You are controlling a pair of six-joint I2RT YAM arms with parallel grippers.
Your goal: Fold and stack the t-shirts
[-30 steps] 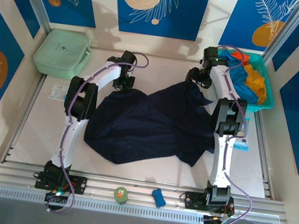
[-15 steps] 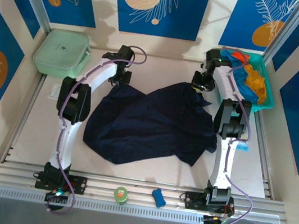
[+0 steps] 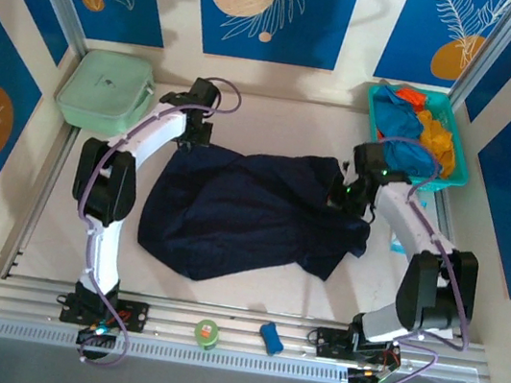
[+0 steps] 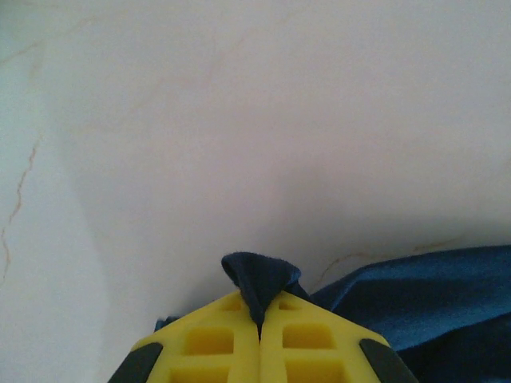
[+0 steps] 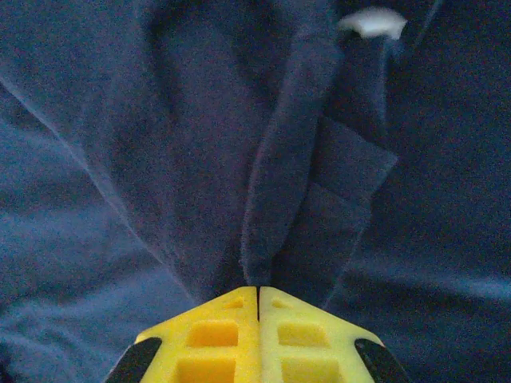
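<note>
- Right arm has swung back from 1 o'clock by the teal basket (image 3: 385, 89) to the 3 o'clock side of the navy t-shirt (image 3: 252, 215). Left arm has crept out toward 10 o'clock, dragging its corner of cloth with it.
- left gripper (image 3: 195, 133): fingers clenched on a small nub of navy cloth, with bare table (image 3: 276, 122) beyond it.
- right gripper (image 3: 347, 194): fingers clamped on a raised ridge of navy cloth. White label (image 5: 371, 22) sits past the tips at 1 o'clock in the wrist view.
- Shirt lies mid-table between the arms, rumpled, outline lopsided, 5 o'clock edge bunched.
- Other t-shirts (image 3: 434, 137) (blue, orange, red) are heaped in the basket at 1 o'clock.
- Read: step in hand is spreading the navy one flat before any fold.
- To do it well: pull 9 and 3 o'clock together, low over the table, with even tension so the cloth slides rather than lifts.
- Left pinch looks thin, so ramp the pull or it may slip out.
- Right grip looks mid-panel near the collar and may hold more than one layer. If the spread stays skewed, let go and re-grip at a shoulder or hem corner.
</note>
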